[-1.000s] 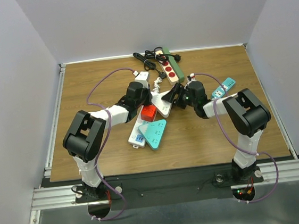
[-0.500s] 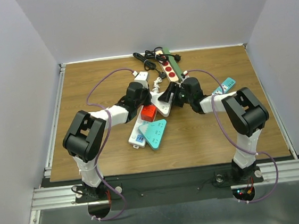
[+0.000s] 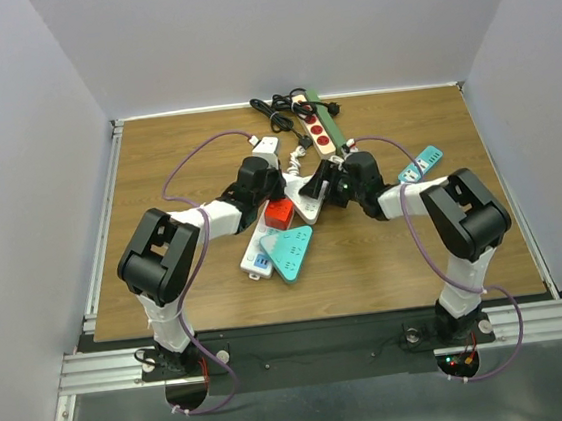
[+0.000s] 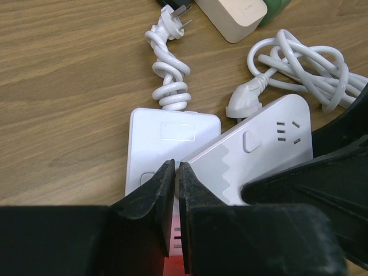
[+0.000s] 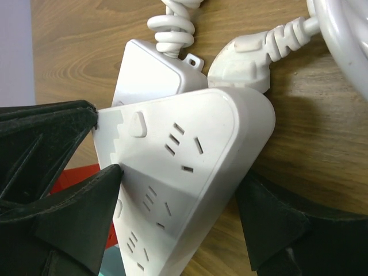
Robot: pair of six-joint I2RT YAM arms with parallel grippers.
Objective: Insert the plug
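Observation:
A white power strip (image 5: 190,144) lies slanted across another white strip (image 4: 167,135), its sockets facing up. My right gripper (image 5: 178,179) is open and straddles this strip, one finger at each long edge; I cannot tell whether the pads press on it. A white plug (image 4: 244,102) on a coiled white cable (image 4: 305,63) lies on the wood just beyond the strip's end. My left gripper (image 4: 175,168) is shut with nothing between its fingers, its tips resting over the seam where the two white strips meet. In the top view the two grippers face each other across the strip (image 3: 305,200).
A red block (image 3: 279,213), a teal strip (image 3: 290,250) and a long white strip (image 3: 258,250) crowd the near side. A second white plug on a twisted cord (image 4: 171,69), a beige strip (image 3: 319,136), a green strip and black cables lie behind. Another teal strip (image 3: 421,164) lies at the right.
My right gripper has barely moved and is still around the end of the white power strip. The left arm has barely shifted.

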